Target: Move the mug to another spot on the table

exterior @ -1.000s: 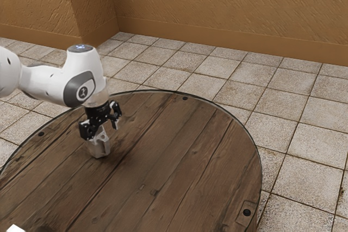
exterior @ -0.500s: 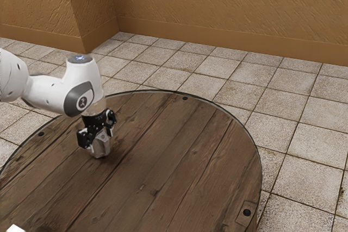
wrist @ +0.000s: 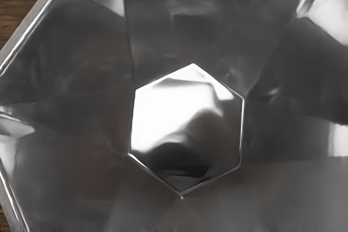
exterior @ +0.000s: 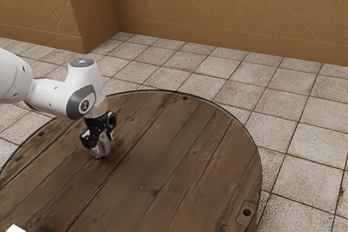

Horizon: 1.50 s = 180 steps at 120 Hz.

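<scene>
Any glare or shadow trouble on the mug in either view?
Wrist view: the mug has a mirror-like inside, with bright white glare on its hexagonal floor and a dark reflection across part of that. Exterior view: soft, even light, with a faint shadow on the table beside the mug under the claw.

The arm sinks lower over the surface, and the hand (exterior: 97,144), which was above the mug (exterior: 100,153) a second ago, now closely covers its top.
</scene>
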{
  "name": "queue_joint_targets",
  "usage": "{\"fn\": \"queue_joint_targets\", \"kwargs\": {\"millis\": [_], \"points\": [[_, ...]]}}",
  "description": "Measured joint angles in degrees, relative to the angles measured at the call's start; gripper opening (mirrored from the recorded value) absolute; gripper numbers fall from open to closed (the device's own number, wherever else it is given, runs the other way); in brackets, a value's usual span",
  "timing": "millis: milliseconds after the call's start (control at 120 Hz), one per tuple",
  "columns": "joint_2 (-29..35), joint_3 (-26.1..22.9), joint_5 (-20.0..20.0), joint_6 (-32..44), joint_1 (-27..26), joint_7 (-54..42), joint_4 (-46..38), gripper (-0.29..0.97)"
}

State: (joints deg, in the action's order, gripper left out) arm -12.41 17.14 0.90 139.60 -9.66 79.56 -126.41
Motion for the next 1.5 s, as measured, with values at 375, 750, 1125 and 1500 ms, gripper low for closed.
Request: {"fn": "queue_joint_targets", "kwargs": {"millis": [375, 750, 1125, 1500], "points": [[-0.02, -0.31, 0.54, 0.13, -0.27, 0.46, 0.60, 0.25], [0.67, -0.61, 12.88, -3.02, -0.19, 0.74, 3.31, 0.08], [2.09, -1.94, 28.54, 0.31, -1.21, 2.01, 2.42, 0.02], [9.99, -8.15, 34.23, 1.96, -2.09, 9.48, -8.03, 0.00]]}}
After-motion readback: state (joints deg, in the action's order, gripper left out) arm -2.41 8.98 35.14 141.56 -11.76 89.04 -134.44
